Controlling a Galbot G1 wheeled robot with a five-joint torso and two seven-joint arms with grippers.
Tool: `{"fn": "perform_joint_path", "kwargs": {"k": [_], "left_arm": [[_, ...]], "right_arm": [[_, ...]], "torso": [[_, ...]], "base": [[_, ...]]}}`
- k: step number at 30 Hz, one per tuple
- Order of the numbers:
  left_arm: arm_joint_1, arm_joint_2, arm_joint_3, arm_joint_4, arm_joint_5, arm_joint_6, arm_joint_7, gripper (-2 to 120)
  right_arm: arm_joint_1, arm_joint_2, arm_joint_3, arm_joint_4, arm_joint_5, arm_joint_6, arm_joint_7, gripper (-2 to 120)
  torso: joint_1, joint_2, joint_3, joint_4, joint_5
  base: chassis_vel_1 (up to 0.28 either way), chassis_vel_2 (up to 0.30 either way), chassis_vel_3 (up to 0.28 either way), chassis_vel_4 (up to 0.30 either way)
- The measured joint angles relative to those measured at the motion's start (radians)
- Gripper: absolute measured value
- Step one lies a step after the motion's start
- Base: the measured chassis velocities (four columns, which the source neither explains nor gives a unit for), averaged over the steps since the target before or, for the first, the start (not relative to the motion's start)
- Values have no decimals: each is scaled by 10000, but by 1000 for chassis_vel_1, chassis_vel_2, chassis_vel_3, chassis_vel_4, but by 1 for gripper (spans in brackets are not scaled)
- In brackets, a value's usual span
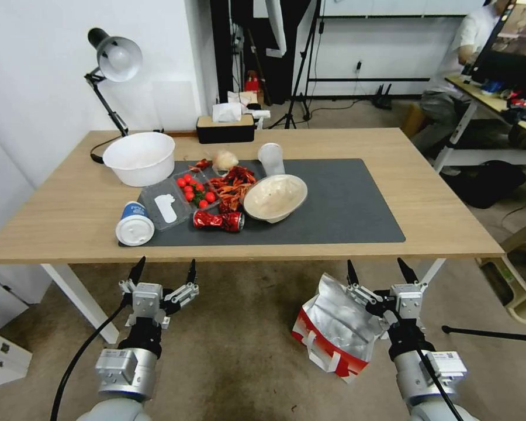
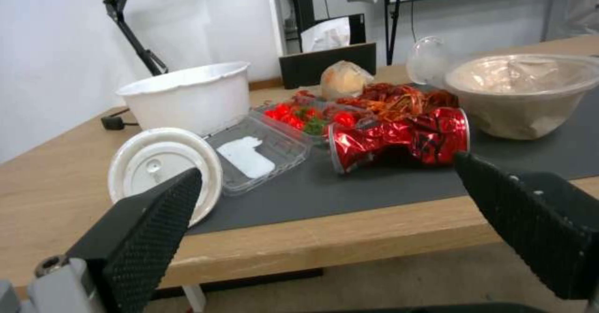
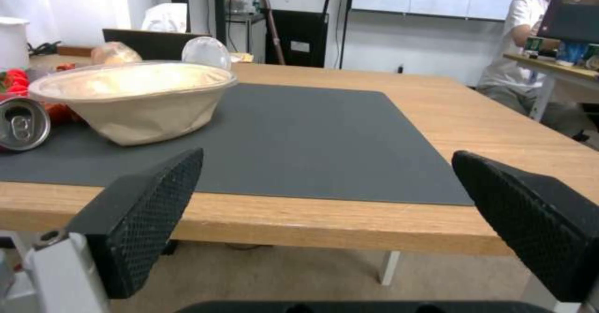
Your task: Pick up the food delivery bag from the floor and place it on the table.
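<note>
**Before the pick: both grippers raised at the counter edge, bag on the floor**

The food delivery bag [image 1: 336, 327] lies tilted on the floor [image 1: 239, 351], mouth open and foil lining exposed, under and just left of the right gripper [image 1: 381, 270]. That gripper is held at the near edge of the counter [image 1: 444, 228], its fingers [image 3: 149, 210] spread wide and holding nothing. The left gripper [image 1: 164, 270] is likewise held at the near edge, well apart from the bag, fingers [image 2: 149, 229] spread wide and empty.

Step in hand, as judged: the approach; the bag is not yet grasped. The next move calls for the right gripper to descend toward the bag's rim or a white strap handle [image 1: 335, 361].

Open room: the right half of the dark mat [image 3: 325, 135] is bare and suits the placement. The left half carries a paper bowl [image 1: 274, 197], a crushed red can [image 1: 218, 220], a tomato tray [image 1: 196, 190] and a lidded cup [image 1: 134, 223]. The bag must clear the counter's front edge on the way up.
</note>
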Motion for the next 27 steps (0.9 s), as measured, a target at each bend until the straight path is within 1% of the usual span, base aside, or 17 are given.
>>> {"fn": "perform_joint_path", "kwargs": {"k": [21, 23, 24, 26, 27], "left_arm": [[0, 0, 13, 0, -8, 5, -12, 100], [4, 0, 81, -11, -58, 52, -48, 100], [14, -2, 221, -74, -176, 185, -140, 100], [64, -25, 852, -363, -674, 737, -464, 100], [64, -25, 852, -363, -674, 737, -464, 100]], "right_arm": [[0, 0, 0, 2, 5, -15, -1, 100], [0, 1, 3, 19, 24, -74, -22, 100], [1, 3, 15, 63, 70, -207, -84, 100], [17, 23, 64, 312, 293, -886, -415, 100], [17, 23, 64, 312, 293, -886, -415, 100]], "torso": [[0, 0, 0, 0, 0], [0, 0, 0, 0, 0], [0, 0, -1, 0, 2], [0, 0, 0, 0, 0], [0, 0, 0, 0, 0]], "base": [[0, 0, 0, 0], [0, 0, 0, 0], [0, 0, 0, 0], [0, 0, 0, 0], [0, 0, 0, 0]]}}
